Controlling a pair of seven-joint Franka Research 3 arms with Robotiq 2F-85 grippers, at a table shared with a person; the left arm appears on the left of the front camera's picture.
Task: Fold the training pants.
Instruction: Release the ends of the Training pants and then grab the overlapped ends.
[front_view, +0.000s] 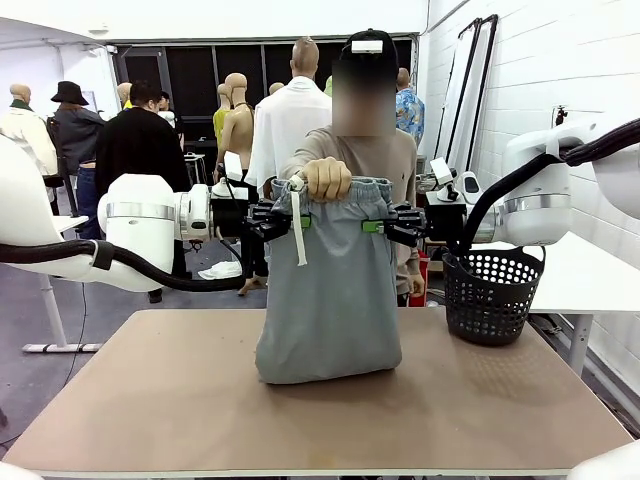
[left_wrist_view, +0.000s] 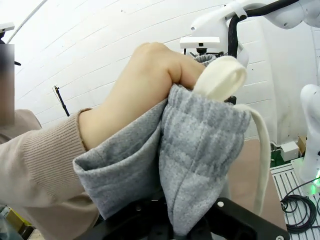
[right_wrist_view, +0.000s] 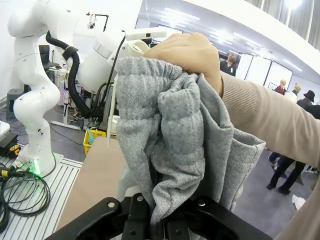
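Front view: both fingers (front_view: 275, 219) tight on training pants (front_view: 335, 300)

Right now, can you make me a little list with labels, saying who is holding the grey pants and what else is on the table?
pants: training pants hang upright, bottom end resting on the table
left gripper: shut on the pants, just below the waistband
right gripper: shut on the opposite side
hand: person's, gripping the waistband top
drawstring: white, dangling down the front
basket: black, at the table's far right, apart from the pants
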